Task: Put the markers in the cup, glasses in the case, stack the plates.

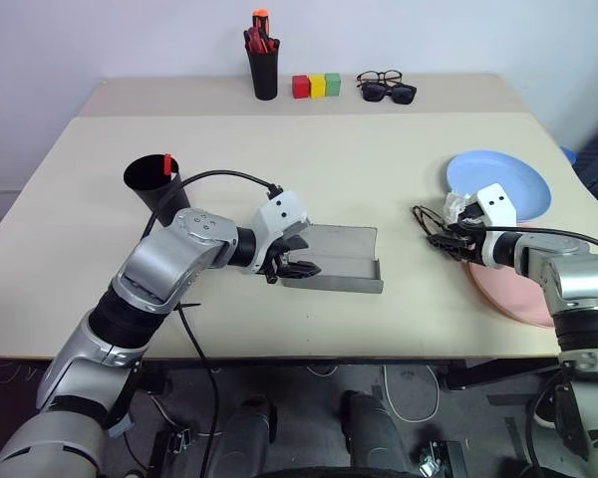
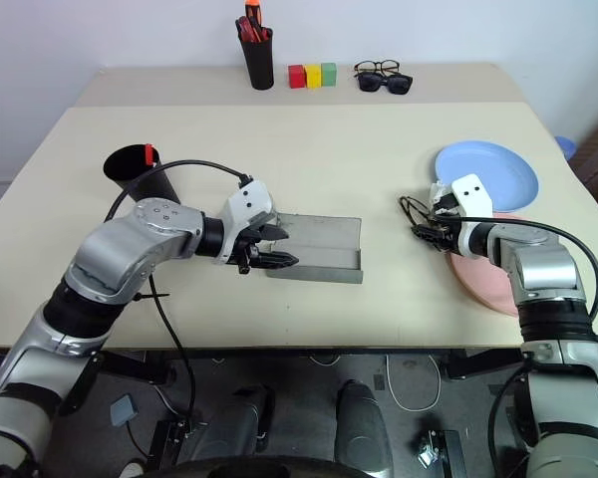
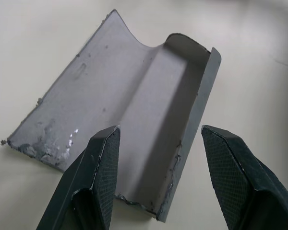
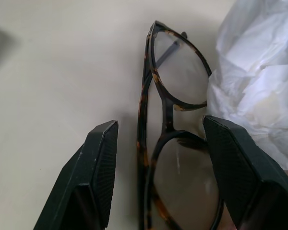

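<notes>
The grey case [image 1: 341,257] lies open in the middle of the table, lid flat. My left gripper [image 1: 295,267] is open at its left end, and in the left wrist view its fingers [image 3: 103,167] straddle the case's [image 3: 125,110] near end without touching it. The glasses [image 4: 170,143], with a dark mottled frame, lie folded on the table beside the plates. My right gripper [image 4: 158,127] is open around them, one finger on each side. The black cup [image 1: 149,187] stands at the left with a red marker [image 1: 167,162] sticking out. The blue plate [image 1: 513,179] overlaps the pink plate [image 1: 513,297] at the right.
A crumpled white wad [image 4: 259,86] lies against the glasses. At the back stand a black pen holder [image 1: 264,72] with red-orange pens, three coloured blocks [image 1: 316,86], and two more pairs of glasses [image 1: 386,88]. A black cable [image 1: 214,177] arcs over my left arm.
</notes>
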{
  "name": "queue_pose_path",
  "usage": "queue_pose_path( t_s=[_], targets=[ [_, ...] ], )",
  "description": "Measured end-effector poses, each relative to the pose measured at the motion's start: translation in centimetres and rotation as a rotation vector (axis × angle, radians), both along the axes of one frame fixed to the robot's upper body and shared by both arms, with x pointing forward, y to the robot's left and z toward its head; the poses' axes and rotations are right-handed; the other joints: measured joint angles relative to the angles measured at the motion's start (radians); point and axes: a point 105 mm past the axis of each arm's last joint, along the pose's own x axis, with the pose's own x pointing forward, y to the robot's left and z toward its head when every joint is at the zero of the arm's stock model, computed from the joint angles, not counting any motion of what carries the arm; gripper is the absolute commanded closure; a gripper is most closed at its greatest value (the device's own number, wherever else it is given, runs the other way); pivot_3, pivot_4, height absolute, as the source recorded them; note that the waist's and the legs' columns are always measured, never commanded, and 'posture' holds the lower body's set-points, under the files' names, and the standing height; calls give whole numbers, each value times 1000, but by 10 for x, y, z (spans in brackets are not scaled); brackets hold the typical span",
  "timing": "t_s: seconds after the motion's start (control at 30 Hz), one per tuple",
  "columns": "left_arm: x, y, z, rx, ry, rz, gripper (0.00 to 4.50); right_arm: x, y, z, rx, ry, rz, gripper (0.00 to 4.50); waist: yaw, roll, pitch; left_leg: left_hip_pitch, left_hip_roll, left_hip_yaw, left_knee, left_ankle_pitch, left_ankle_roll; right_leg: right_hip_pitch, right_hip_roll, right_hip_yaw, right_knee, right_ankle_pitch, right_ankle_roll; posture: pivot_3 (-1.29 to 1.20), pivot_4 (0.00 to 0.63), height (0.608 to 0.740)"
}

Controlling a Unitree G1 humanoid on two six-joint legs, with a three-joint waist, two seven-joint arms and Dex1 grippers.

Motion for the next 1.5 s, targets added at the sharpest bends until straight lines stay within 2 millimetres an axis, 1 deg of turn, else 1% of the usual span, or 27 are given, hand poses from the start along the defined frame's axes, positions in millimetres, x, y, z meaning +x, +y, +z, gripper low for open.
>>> queue_pose_path(
  t_s=[0.17,0.27,0.37,0.53,0.67,0.77,0.9,1.13,1.27,1.5],
  targets=[
    [-2,5,-2,-2,7,20,1778,8,2,-2,-81,-8,102,1634,-1,0,0,0,0,0,0,0,0,0,0,0,0,0,0,0,150,740],
    [-2,7,-2,3,6,29,1778,9,7,-1,-145,-13,205,1634,-3,0,0,0,0,0,0,0,0,0,0,0,0,0,0,0,150,740],
    [-5,7,-2,1,-2,29,1778,6,11,0,-225,-6,327,1634,-3,0,0,0,0,0,0,0,0,0,0,0,0,0,0,0,150,740],
    [-8,11,-7,5,19,45,1778,2,19,2,-332,-12,522,1634,-12,0,0,0,0,0,0,0,0,0,0,0,0,0,0,0,150,740],
    [-9,11,-6,9,5,45,1778,-1,24,3,-468,-79,707,1634,-21,0,0,1,0,0,0,0,-1,1,0,0,0,0,0,0,150,740],
    [-10,11,-6,10,-1,48,1778,-5,24,4,-545,-116,804,1634,-23,0,0,1,0,0,0,0,-1,1,0,0,0,0,0,0,150,740],
    [-10,12,-7,13,1,52,1778,-5,23,4,-611,-164,862,1634,-23,0,0,1,0,0,0,0,-1,1,0,0,0,0,0,0,150,740],
    [-10,12,-7,14,1,47,1778,4,20,8,-788,-266,878,1634,-24,0,0,2,0,0,1,1,-1,3,0,1,0,0,0,0,150,740],
    [-11,12,-7,15,2,39,1778,6,11,10,-908,-290,891,1634,-23,0,0,2,-1,0,2,1,-1,3,0,1,0,0,0,0,150,740],
    [-11,8,-5,10,-12,15,1778,11,-16,16,-1153,-307,857,1634,-22,-1,0,2,-1,0,2,1,-1,3,0,1,0,-1,-2,0,150,740]
  ],
)
